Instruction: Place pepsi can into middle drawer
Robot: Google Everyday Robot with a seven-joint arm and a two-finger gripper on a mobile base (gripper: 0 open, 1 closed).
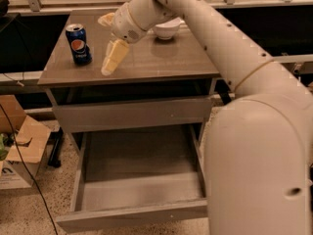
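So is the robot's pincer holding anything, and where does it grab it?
Nothing is held. The pincer hangs over the grey-brown cabinet top, apart from the dark-blue pepsi can standing beside it.

My tool [112, 60] hangs over the tabletop [166, 58] of a plain grey cabinet [132, 114] in what looks like a lab or workroom, with a speckled hard floor [29, 212] and an open cardboard box [19, 143] beside it.

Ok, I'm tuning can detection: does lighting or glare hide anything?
Camera view: warm, dim light, no glare on the pepsi can; the end effector hangs over the tabletop just beside it; the open middle drawer is shadowed at its back.
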